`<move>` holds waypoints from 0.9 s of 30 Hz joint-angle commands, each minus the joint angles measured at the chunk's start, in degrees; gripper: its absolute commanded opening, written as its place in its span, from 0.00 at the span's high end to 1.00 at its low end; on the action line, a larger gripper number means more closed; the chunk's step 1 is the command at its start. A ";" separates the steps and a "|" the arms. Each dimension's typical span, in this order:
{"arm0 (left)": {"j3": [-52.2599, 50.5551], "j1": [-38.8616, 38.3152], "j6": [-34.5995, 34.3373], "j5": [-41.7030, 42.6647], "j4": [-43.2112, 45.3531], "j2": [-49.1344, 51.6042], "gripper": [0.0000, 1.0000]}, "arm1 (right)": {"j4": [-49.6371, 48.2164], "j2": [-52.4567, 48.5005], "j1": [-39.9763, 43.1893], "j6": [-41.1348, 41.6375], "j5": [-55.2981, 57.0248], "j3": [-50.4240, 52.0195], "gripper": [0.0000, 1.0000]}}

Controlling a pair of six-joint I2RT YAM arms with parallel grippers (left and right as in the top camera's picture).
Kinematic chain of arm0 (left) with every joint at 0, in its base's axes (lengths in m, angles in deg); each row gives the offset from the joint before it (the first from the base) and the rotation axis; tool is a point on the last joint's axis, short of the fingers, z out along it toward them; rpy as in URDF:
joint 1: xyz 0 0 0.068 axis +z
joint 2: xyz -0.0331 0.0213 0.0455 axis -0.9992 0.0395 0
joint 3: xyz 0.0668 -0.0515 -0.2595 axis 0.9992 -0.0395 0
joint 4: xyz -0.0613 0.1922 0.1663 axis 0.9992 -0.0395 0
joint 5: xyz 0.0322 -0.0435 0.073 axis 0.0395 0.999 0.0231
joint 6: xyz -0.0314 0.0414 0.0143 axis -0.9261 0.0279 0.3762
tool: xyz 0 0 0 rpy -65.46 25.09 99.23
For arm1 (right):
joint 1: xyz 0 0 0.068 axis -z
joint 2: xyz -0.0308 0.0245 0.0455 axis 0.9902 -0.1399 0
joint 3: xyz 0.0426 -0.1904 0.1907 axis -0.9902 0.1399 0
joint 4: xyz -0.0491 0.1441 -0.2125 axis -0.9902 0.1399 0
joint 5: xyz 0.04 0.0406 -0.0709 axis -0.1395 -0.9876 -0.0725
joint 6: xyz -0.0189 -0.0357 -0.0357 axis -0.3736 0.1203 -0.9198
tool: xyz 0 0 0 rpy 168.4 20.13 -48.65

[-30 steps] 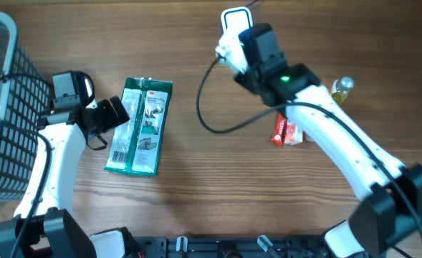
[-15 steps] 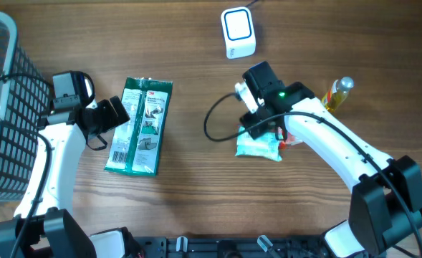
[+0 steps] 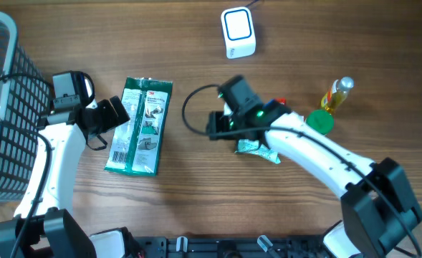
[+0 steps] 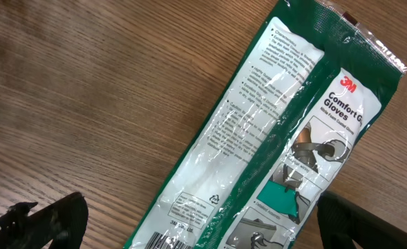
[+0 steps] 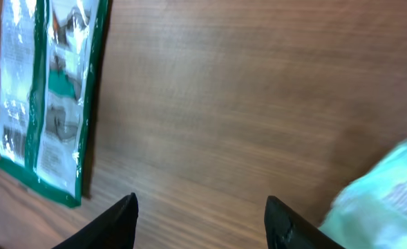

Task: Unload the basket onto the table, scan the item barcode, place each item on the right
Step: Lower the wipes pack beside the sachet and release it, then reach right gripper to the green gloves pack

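Glove packet (image 3: 140, 126) flat on table (image 3: 196, 201), printed face up, long axis running away from robot, slightly tilted. Left jaws wide open, empty, at packet's left edge; contact cannot be told. Right jaws apart, empty, over bare wood between packet and pale green pouch (image 3: 261, 149). Farther out: white scanner (image 3: 238, 32) at far side, wire basket (image 3: 3, 107) far left, yellow bottle (image 3: 337, 92), green lid (image 3: 321, 122). Surface brown wood grain.

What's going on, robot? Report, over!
Left gripper open over the glove pack. Right gripper open, empty, teal pouch beside it. Scanner lies unheld at the far edge.
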 commanded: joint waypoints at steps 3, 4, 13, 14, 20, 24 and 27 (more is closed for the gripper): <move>-0.24 -0.20 1.14 0.46 0.02 0.11 0.00 | -6.88 -0.63 -5.20 5.51 1.36 5.09 0.41; -0.24 -0.20 1.14 0.46 0.02 0.11 0.00 | -8.50 -0.63 -5.64 6.08 1.49 5.77 0.41; -0.24 -0.20 1.14 0.46 0.02 0.11 0.00 | -13.33 -0.63 -7.02 10.95 8.94 11.10 0.41; -0.24 -0.20 1.14 0.46 0.02 0.11 0.00 | -13.27 -0.63 -7.02 10.97 9.09 11.15 0.41; -0.24 -0.20 1.14 0.46 0.02 0.11 0.00 | -5.38 -0.63 -3.96 15.39 12.07 11.15 0.42; -0.24 -0.20 1.14 0.46 0.02 0.11 0.00 | -2.95 -0.61 0.87 12.59 5.38 11.13 0.42; -0.24 -0.20 1.14 0.46 0.02 0.11 0.00 | 0.15 -0.42 4.46 12.09 2.91 10.93 0.45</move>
